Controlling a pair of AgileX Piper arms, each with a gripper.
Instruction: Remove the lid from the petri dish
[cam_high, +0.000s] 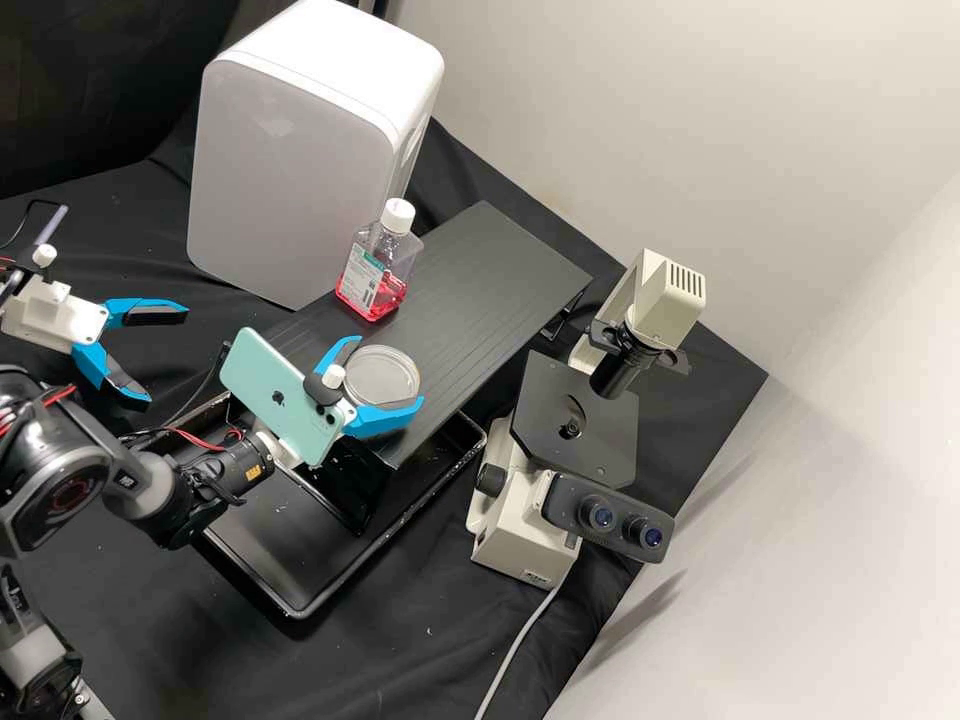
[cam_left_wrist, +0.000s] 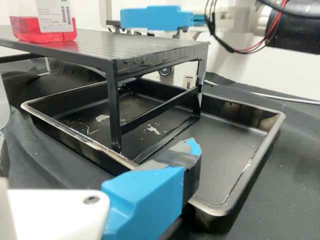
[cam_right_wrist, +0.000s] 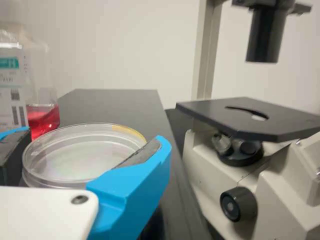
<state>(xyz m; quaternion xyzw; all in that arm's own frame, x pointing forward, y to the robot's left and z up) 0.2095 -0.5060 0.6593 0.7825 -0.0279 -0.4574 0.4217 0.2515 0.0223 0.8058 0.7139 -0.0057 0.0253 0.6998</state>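
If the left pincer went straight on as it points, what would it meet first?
The left pincer would probably meet the black tray's near rim, then the rack's leg; depth is unclear.

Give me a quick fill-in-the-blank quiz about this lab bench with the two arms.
The tool around the petri dish belongs to the ___ arm. The flask on the same black shelf holds ___ liquid. That shelf stands in a black ___. The left tool, off to the side, is ___, not shut.
Answers: right; red; tray; open.
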